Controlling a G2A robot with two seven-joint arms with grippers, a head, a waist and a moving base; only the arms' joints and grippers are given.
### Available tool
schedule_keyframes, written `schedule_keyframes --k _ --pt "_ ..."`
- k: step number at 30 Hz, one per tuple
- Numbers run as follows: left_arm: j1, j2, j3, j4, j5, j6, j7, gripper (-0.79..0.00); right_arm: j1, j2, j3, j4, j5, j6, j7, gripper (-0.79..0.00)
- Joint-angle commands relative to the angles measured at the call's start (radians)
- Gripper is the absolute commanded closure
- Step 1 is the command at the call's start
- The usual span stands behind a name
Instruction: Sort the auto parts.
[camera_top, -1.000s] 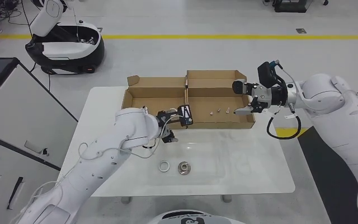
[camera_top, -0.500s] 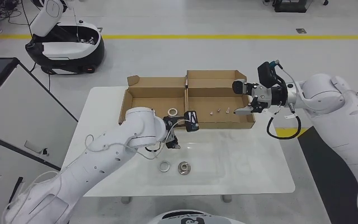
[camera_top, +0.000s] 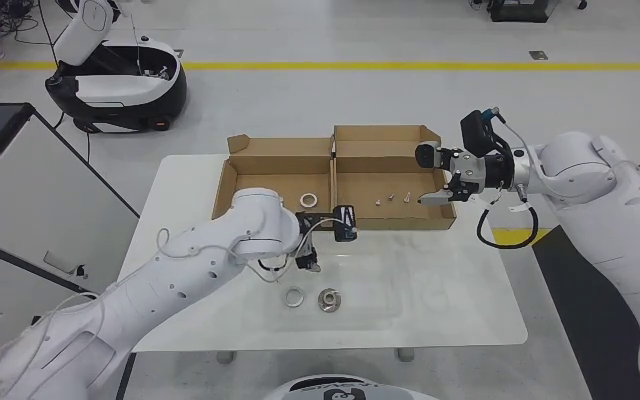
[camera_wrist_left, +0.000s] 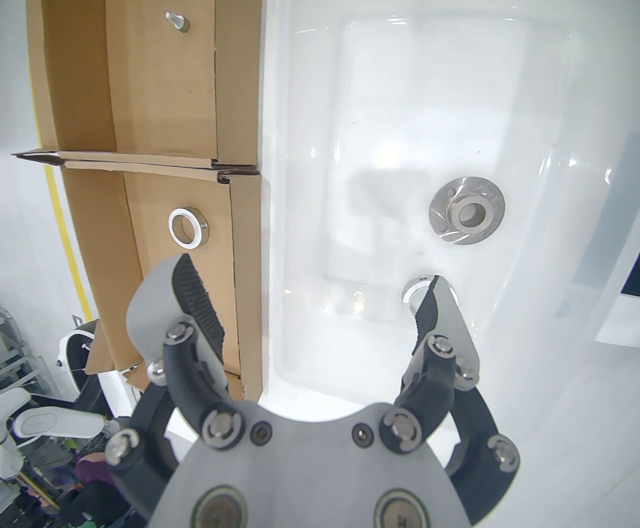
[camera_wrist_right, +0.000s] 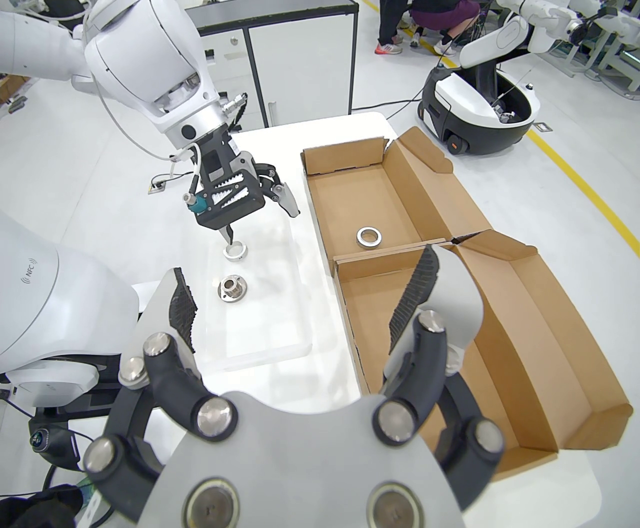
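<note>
Though one silver metal ring (camera_top: 309, 201) and small steel bolts (camera_top: 392, 198) sit boxed mid-frame, your silver collar (camera_top: 294, 296) and flanged hub (camera_top: 328, 298) wait below; left gripper (camera_wrist_left: 307, 280) and right gripper (camera_wrist_right: 305, 270) gape empty.

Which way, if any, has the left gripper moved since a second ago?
Yes: the left gripper left the brown cardboard box, heading toward the silver metal ring on the table.

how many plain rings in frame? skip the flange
2. One ring lies in the cardboard box nearer the left arm. The other ring sits on the table beside the flange. That arm covers some table, so more could be hidden.
</note>
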Motion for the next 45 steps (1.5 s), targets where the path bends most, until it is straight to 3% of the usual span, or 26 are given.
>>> schedule_keyframes --k 1,12,23,27,31,45 --pt "-0.013 0.005 0.024 0.002 -0.015 -0.011 0.011 -0.785 0.0 0.0 0.0 0.0 0.0 0.0 0.0 -0.785" --pt "-0.127 0.044 0.171 0.027 -0.104 -0.092 0.092 -0.785 0.0 0.0 0.0 0.0 0.0 0.0 0.0 -0.785" --pt "-0.221 0.038 0.297 0.115 -0.167 -0.173 0.173 -0.76 0.0 0.0 0.0 0.0 0.0 0.0 0.0 -0.785" --pt "-0.245 0.029 0.326 0.132 -0.182 -0.2 0.2 -0.745 0.0 0.0 0.0 0.0 0.0 0.0 0.0 -0.785" --pt "-0.262 0.019 0.348 0.155 -0.202 -0.213 0.213 -0.785 0.0 0.0 0.0 0.0 0.0 0.0 0.0 -0.785" --pt "-0.243 0.014 0.35 0.157 -0.205 -0.222 0.232 -0.785 0.0 0.0 0.0 0.0 0.0 0.0 0.0 -0.785"
